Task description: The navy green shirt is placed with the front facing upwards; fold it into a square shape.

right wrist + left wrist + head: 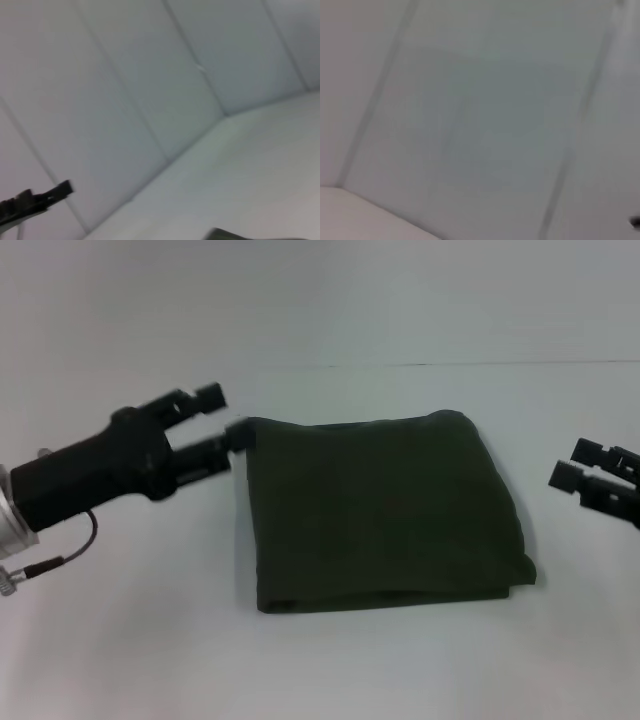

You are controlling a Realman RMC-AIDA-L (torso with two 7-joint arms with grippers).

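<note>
Left gripper [228, 416] open – beside folded shirt [385, 510]

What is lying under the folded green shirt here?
The navy green shirt lies folded on the white table, a lower layer peeking out along its near edge. Anything between the layers, and any chest print, is covered.

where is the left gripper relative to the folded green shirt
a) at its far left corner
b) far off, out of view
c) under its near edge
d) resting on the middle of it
a: in the head view the left gripper sits at the far left corner of the navy green shirt, jaws apart with the lower one high above the cloth there; the right gripper is off the shirt's right side.
</note>
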